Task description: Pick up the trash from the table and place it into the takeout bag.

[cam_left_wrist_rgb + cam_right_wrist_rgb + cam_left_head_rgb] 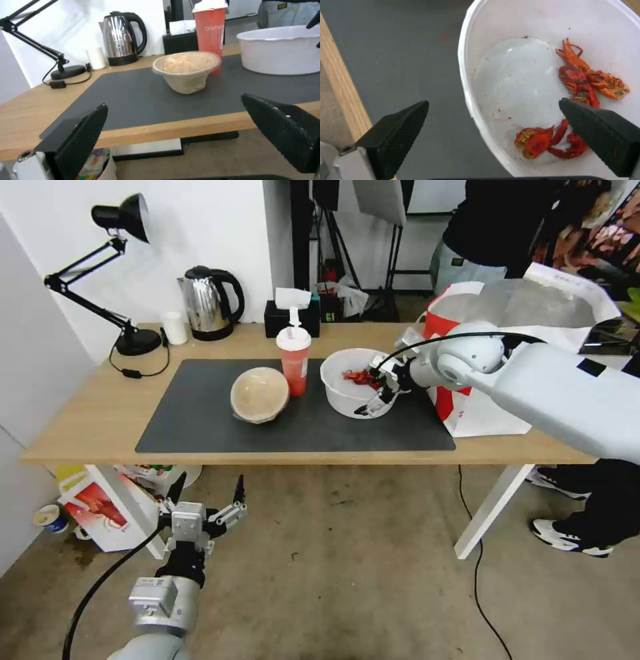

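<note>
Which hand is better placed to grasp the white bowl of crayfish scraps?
The right hand: it is open astride the white bowl's rim, beside the takeout bag. The left hand hangs open below the table edge.

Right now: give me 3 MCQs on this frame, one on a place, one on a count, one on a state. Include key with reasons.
1. Where is the right gripper?
A. Over the near rim of the white bowl
B. Inside the takeout bag
C. On the kettle

2. How many trash items sit on the dark mat?
A. One
B. Two
C. Three

3. What state is the left gripper in?
A. Shut on the red cup
B. Open, holding nothing
C. Shut on the paper bowl

Key: 1 A, the right wrist view shows one finger outside the bowl's rim and one over the inside. 2 C, white bowl, red cup and paper bowl all stand on the mat. 3 B, its fingers are spread below the table edge.
</note>
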Controlling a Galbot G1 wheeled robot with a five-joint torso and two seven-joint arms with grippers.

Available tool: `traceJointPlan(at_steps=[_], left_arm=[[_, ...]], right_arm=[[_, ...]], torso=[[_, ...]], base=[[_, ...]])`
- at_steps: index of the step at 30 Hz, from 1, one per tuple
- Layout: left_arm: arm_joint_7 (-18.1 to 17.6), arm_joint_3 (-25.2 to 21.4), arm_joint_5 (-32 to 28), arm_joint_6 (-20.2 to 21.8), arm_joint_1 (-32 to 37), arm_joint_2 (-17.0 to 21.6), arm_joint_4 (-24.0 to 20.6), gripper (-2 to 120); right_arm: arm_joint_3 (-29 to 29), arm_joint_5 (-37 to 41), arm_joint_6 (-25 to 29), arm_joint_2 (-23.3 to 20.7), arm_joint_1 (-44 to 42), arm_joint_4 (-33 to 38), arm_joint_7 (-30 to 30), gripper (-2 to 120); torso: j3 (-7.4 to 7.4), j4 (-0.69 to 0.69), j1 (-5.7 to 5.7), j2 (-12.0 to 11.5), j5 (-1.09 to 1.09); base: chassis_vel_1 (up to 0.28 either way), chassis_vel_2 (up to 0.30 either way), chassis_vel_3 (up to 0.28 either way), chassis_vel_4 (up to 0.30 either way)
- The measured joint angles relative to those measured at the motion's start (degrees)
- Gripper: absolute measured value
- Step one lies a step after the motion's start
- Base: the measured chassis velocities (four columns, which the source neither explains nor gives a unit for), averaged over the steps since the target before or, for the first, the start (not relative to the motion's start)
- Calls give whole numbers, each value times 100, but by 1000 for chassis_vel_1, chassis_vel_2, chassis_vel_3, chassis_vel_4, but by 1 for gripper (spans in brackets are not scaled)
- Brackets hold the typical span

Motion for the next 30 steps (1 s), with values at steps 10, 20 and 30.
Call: traceJointPlan(at_steps=[10,20,30], left_arm=[[0,0,0,0,0,0,0,100],[0,0,0,0,0,0,0,100],[0,0,0,0,0,0,0,100]], right_arm=[[-44,-48,0,85,0,-55,-2,96],[-299,-116,0,109,136,-71,-82,63],[-538,-114,0,192,242,-142,-99,22]], torso=[[0,0,0,0,0],[0,0,0,0,0],[0,0,0,0,0]], base=[[0,0,0,0],[0,0,0,0],[0,0,0,0]])
